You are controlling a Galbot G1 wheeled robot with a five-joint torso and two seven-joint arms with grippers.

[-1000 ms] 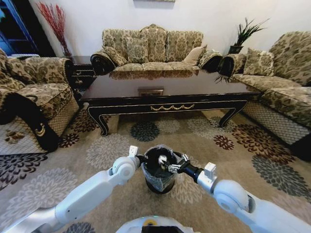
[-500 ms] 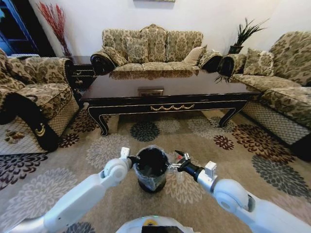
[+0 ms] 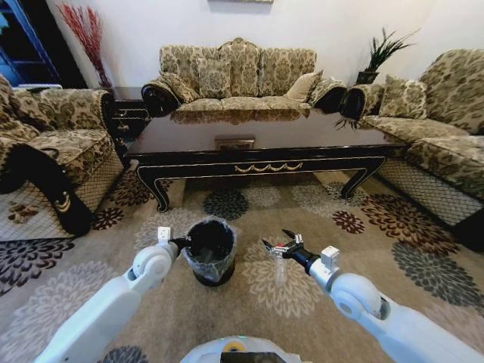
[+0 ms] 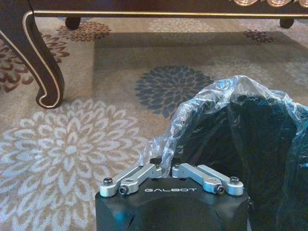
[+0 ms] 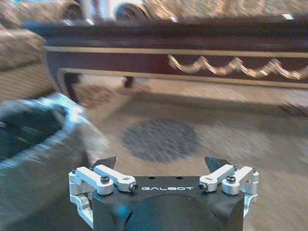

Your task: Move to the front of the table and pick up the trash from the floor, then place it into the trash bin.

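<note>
Item: we held the trash bin [image 3: 209, 249] by its bagged rim, left gripper [image 4: 172, 169] pinched shut there, on the floor [image 3: 91, 280] before the table [image 3: 257, 144], presumably to keep it within reach; right gripper [image 3: 280, 243] hung spread beside it, carrying nothing.
</note>
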